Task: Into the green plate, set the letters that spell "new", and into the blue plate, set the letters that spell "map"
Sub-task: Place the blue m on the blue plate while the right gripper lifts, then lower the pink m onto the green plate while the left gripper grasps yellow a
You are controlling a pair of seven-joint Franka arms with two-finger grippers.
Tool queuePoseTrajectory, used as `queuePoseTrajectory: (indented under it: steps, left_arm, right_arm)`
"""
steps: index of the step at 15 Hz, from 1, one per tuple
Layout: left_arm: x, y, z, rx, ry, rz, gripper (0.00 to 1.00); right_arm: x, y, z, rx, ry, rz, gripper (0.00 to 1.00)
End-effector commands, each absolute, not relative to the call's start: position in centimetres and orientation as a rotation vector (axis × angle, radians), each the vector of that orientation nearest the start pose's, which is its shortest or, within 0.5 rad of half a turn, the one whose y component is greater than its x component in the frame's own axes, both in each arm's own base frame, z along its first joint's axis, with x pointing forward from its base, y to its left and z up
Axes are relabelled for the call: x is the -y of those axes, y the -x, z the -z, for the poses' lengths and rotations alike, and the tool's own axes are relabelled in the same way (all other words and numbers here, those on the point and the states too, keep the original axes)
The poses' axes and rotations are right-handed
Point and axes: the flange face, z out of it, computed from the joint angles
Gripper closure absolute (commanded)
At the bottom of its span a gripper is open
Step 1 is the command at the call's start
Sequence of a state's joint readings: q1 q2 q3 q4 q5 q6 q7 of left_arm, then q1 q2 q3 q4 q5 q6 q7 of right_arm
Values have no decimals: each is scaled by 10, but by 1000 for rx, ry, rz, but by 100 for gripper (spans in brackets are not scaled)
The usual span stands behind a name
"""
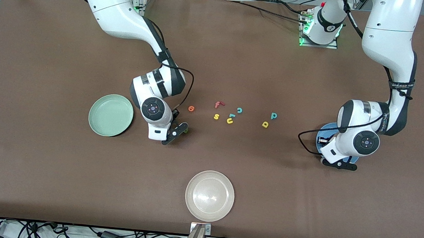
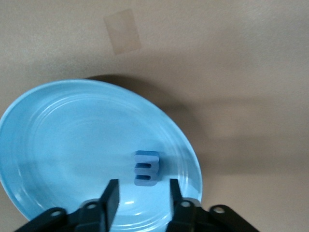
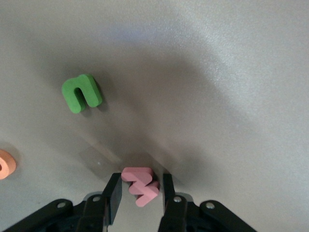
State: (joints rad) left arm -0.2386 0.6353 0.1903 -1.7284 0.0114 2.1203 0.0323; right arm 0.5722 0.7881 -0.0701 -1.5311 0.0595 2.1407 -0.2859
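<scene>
My left gripper (image 1: pixel 337 164) (image 2: pixel 141 193) hangs open over the blue plate (image 1: pixel 325 130) (image 2: pixel 72 140). The blue m (image 2: pixel 146 167) lies free in that plate, just ahead of the fingertips. My right gripper (image 1: pixel 175 131) (image 3: pixel 141 193) is low over the table beside the green plate (image 1: pixel 110 115). It is open, with one finger close on each side of the pink w (image 3: pixel 141 186), which rests on the table. The green n (image 3: pixel 82 93) lies a little past it and the orange e (image 1: pixel 191 108) (image 3: pixel 5 164) farther off. The yellow a (image 1: pixel 265 124) and teal p (image 1: pixel 273 116) lie mid-table, toward the blue plate.
A red f (image 1: pixel 218 104), yellow s (image 1: pixel 216 116), teal c (image 1: pixel 239 110) and yellow u (image 1: pixel 229 120) sit clustered at the table's middle. A beige-white plate (image 1: pixel 209 195) stands nearer the front camera, by the table's edge.
</scene>
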Motion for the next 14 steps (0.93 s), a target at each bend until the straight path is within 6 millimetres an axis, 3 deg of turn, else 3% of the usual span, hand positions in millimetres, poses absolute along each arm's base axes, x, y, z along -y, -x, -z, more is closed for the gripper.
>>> queuePoseTrajectory:
  steps: [1, 3, 7, 8, 10, 12, 14]
  left_arm:
    - [68, -638, -239, -256, 2993, -345, 0]
    - [109, -630, -252, -331, 3017, -361, 0]
    - [183, -606, -248, -329, 3055, -391, 0]
    - [200, -598, -246, -375, 3054, -407, 0]
    - [215, -580, -238, -454, 3048, -413, 0]
    - [244, -562, -235, -539, 3065, -360, 0]
    - [256, -552, -223, -583, 3080, -283, 0]
  right_arm:
    - [-339, -598, -175, 1217, 2907, -261, 64]
    - [-338, -599, -175, 1215, 2908, -261, 74]
    - [-333, -601, -177, 1218, 2904, -271, 85]
    - [-334, -601, -183, 1217, 2904, -268, 86]
    - [-325, -609, -218, 1188, 2916, -248, 89]
    - [-285, -621, -255, 1092, 2936, -316, 95]
    - [-228, -635, -286, 972, 2961, -373, 95]
